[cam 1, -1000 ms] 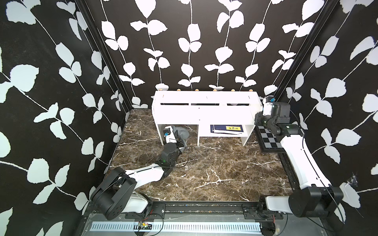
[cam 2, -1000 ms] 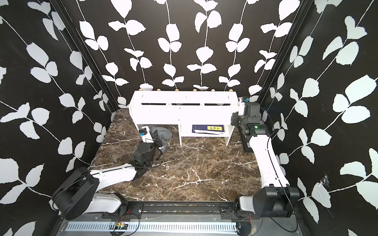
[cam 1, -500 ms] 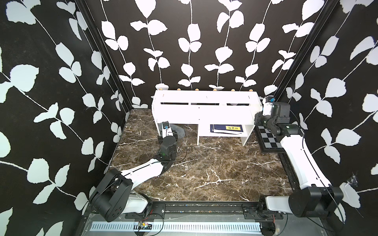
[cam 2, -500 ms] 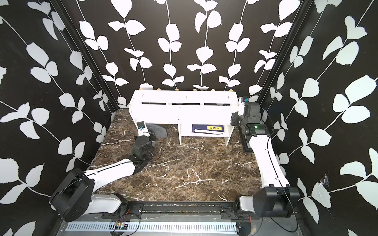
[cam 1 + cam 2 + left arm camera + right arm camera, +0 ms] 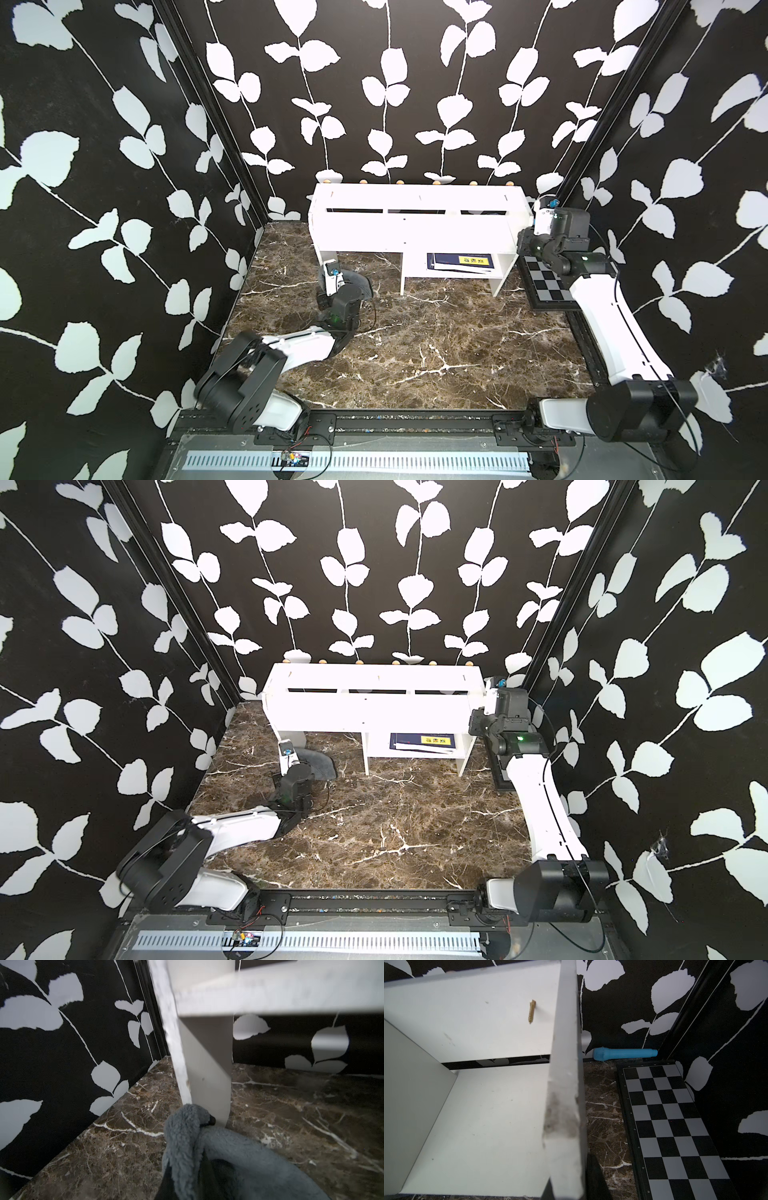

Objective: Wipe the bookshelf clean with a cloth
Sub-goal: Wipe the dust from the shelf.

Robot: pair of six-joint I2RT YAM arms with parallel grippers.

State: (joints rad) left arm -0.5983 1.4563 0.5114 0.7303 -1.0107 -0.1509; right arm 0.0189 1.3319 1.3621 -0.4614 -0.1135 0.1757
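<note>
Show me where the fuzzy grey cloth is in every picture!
In a top view: the cloth lies by the bookshelf leg.
In a top view: same spot, by that leg.
Left wrist: close up, at that leg's foot.
Right wrist: not there.
Shared landmark: the bookshelf.

low white bookshelf (image 5: 415, 232) standing by the back wall, fluffy grey cloth (image 5: 187, 1126) bunched against an end leg's foot

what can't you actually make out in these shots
Left gripper: fingers nearly all wrapped in the cloth, left wrist view; under the wrist in both top views.
Right gripper: fingers cut off by the frame edge, right wrist view, astride the bookshelf end panel.
Book label: print too small in both top views.
Chessboard: partly under the right arm in both top views.
</note>
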